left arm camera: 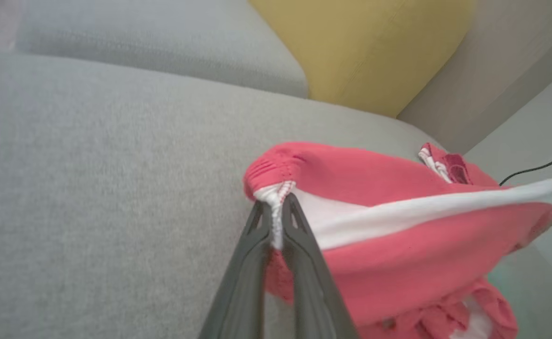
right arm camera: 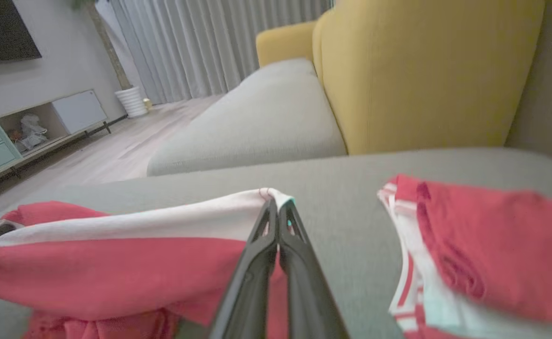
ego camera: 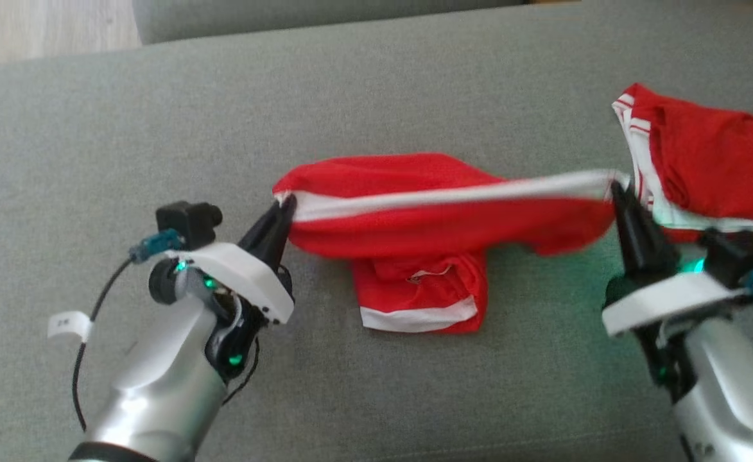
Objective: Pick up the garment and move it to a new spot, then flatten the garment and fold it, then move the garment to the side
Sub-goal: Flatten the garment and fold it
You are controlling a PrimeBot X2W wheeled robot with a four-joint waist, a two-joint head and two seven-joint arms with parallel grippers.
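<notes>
status: early, first step in hand.

garment [ego camera: 440,218]: red, shorts-like, with a white band [ego camera: 453,194], at the middle of the grey sofa [ego camera: 158,128]. the band is pulled taut between the two arms and raised off the seat. the red cloth hangs below it. the lower part lies bunched and doubled on the cushion, with a white hem showing. so it is lifted in part, not clear of the sofa.

left jaws: closed, pinching the left end of the band. the left wrist view shows gathered cloth between the tips.

right jaws: closed on the right end of the band, tips together with white cloth between them.

second garment [ego camera: 716,154]: also red and white, lying on the sofa just beside the right jaws, to their right. it looks separate from the held one. i cannot tell whether it is finished work.

done, by my reading: two-point grasp taken, lift under way.

left: carry to a new spot, lay flat, fold, shift to the side. nothing is flattened yet; the cloth is rumpled below the band.
</notes>
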